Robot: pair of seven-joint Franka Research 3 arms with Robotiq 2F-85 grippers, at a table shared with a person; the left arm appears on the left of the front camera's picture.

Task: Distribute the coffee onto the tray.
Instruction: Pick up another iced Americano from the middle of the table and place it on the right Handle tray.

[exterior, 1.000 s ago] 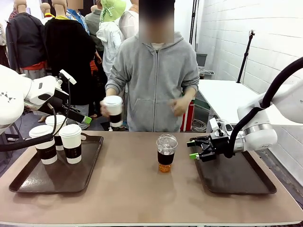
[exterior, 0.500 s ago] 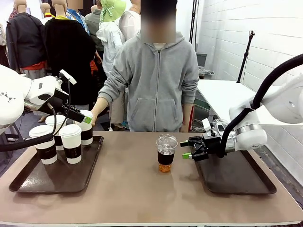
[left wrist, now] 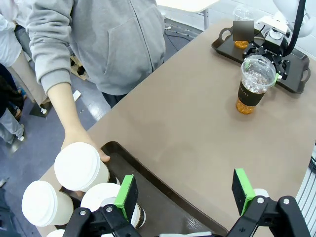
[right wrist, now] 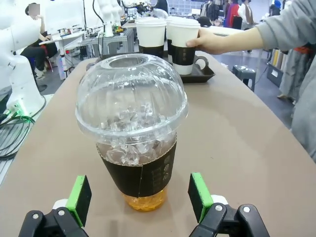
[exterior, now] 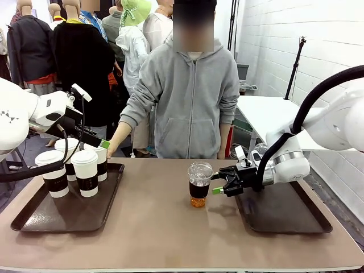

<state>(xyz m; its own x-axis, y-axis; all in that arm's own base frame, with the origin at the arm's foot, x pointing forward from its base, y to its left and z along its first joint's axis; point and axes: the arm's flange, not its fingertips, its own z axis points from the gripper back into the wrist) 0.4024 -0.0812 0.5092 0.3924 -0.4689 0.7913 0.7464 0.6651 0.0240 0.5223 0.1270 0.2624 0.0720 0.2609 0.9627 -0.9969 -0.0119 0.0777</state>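
The iced coffee (exterior: 199,185) stands upright near the middle of the brown table (exterior: 165,227), between the two trays. It is a clear plastic cup with a rounded dome lid that has a hole at the top; ice is heaped under the dome, a dark brown paper sleeve wraps its middle, and amber liquid shows through the bare base. The right gripper (exterior: 219,183) hovers level just beside it on the right, black fingers with green pads spread wide; in the right wrist view the cup (right wrist: 132,133) sits ahead of the two pads, untouched.

Behind that gripper lies the right tray (exterior: 296,219), dark, shallow, with rounded corners and a raised rim. In the left wrist view a second dome-lidded cup (left wrist: 241,27) stands at its far end.

On the left tray (exterior: 34,219), of the same dark make, stand four tall white paper cups (exterior: 86,172) with flat white lids and dark sleeves, bunched at the far end. The person's hand (exterior: 108,149), reaching out of a grey hoodie sleeve, rests on the farthest cup (left wrist: 81,168).

The left gripper (left wrist: 185,195) hangs above those cups, green pads well apart, holding nothing
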